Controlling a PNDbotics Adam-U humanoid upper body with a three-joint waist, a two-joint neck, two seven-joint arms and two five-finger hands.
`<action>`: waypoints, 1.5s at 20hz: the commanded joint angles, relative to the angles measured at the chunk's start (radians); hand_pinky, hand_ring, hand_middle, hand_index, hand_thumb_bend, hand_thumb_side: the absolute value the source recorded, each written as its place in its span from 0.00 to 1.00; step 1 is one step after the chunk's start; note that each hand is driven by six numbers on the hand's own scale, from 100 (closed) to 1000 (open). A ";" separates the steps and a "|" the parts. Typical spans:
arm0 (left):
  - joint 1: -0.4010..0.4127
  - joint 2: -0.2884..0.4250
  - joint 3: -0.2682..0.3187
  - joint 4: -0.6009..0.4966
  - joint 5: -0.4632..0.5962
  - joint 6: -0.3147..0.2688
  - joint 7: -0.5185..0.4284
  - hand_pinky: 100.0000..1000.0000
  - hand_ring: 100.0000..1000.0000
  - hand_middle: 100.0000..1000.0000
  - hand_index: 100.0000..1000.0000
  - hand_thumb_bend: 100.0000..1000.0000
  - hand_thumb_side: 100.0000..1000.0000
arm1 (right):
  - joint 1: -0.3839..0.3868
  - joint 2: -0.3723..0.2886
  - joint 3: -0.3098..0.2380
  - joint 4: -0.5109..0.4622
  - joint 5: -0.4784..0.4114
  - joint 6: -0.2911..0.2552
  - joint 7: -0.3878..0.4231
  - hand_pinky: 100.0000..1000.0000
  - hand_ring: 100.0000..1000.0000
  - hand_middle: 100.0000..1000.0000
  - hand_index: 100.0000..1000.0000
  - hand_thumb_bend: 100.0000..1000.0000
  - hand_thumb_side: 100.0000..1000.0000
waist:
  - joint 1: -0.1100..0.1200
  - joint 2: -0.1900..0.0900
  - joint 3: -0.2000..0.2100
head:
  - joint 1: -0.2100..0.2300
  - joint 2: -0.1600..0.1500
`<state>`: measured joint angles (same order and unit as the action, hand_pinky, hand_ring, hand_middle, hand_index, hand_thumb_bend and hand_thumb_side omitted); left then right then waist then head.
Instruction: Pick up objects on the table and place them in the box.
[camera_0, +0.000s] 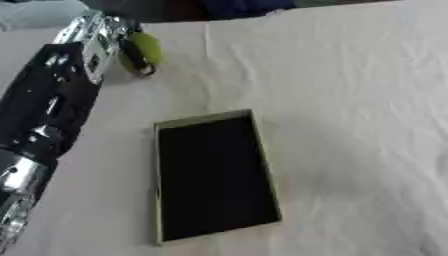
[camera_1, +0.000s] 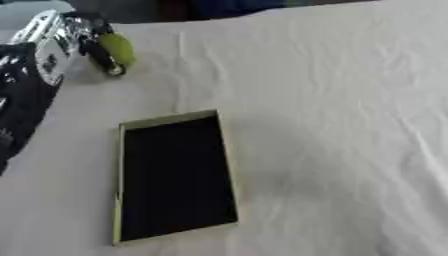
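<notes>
Left eye view: left hand (camera_0: 122, 47) at far left of the cloth-covered worktop (camera_0: 350, 125), fingers curled round a yellow-green object (camera_0: 147, 49). Box (camera_0: 214, 175) lies nearer, well apart, dark inside.

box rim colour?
Yellow-green rim around a black inside; clearest in the left eye view.
</notes>
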<state>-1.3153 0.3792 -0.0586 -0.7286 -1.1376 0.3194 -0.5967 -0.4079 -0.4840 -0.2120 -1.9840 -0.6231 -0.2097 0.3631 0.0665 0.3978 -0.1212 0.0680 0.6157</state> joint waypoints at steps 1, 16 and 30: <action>-0.031 0.040 -0.009 -0.048 0.017 -0.007 -0.001 0.44 0.49 0.51 0.68 0.39 0.03 | -0.005 -0.018 -0.004 -0.016 -0.001 0.003 -0.001 0.85 0.66 0.57 0.80 0.00 0.59 | -0.005 -0.034 0.004 | -0.006 0.009; 0.020 0.108 -0.152 -0.357 0.134 -0.148 0.041 0.26 0.37 0.41 0.61 0.34 0.00 | 0.003 -0.022 -0.010 -0.016 -0.007 0.000 -0.006 0.85 0.66 0.57 0.80 0.00 0.59 | -0.009 -0.053 0.020 | -0.030 0.034; 0.192 0.235 -0.405 -0.693 0.341 -0.355 0.215 0.30 0.38 0.42 0.63 0.33 0.00 | 0.002 -0.021 -0.016 -0.016 -0.009 -0.003 -0.008 0.85 0.66 0.57 0.80 0.00 0.58 | -0.012 -0.052 0.023 | -0.055 0.039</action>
<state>-1.1075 0.5697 -0.4543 -1.3777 -0.8172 -0.0162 -0.3989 -0.3958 -0.4841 -0.2162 -1.9840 -0.6272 -0.2104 0.3586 0.0605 0.3724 -0.0981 0.0179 0.6513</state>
